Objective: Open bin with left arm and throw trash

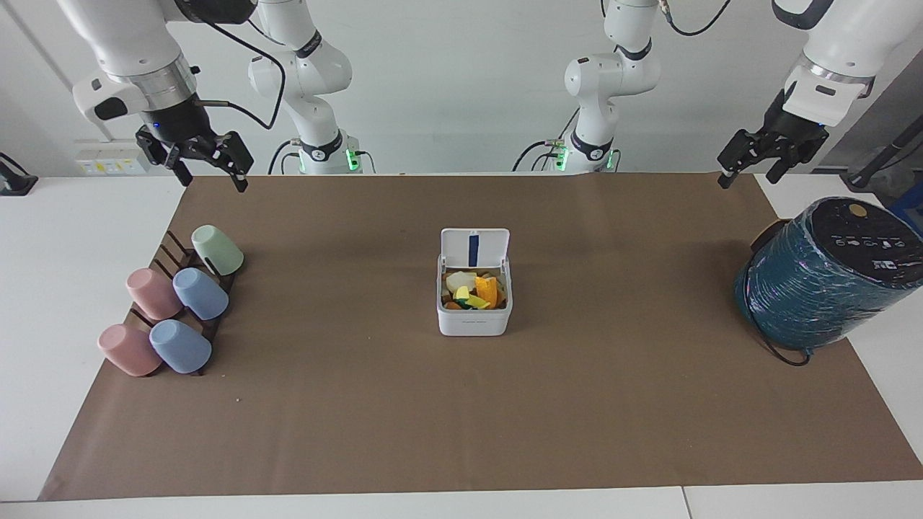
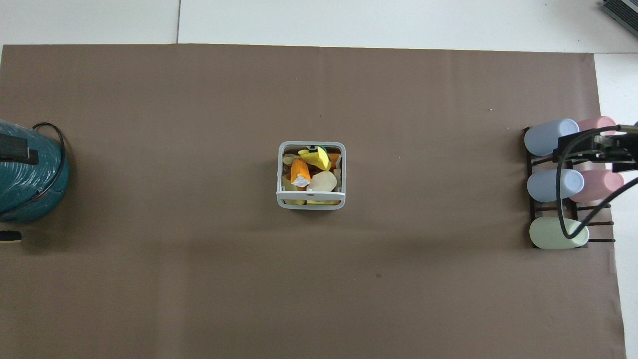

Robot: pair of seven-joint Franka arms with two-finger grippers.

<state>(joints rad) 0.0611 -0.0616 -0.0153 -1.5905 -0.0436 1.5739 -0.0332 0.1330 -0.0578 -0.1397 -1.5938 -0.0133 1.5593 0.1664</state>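
Observation:
The white bin (image 1: 474,321) stands in the middle of the brown mat, and its lid (image 1: 474,247) is up and shows the blue strip. The trash lies inside: a cream scrap (image 1: 458,280), a yellow-and-green scrap (image 1: 470,298) and an orange scrap (image 1: 487,289). The overhead view shows the bin's rim (image 2: 310,203) with the orange (image 2: 299,169), yellow (image 2: 319,157) and cream (image 2: 325,180) scraps in it. My right gripper (image 1: 209,179) is open and empty, raised over the mat's corner at the right arm's end. My left gripper (image 1: 748,176) is open and empty, raised over the mat's edge at the left arm's end.
Several pastel cups lie on a dark rack (image 1: 171,249) at the right arm's end: a green one (image 1: 216,250), two pink and two blue. A big teal wrapped cylinder (image 1: 829,274) lies at the left arm's end, with a black cable under it.

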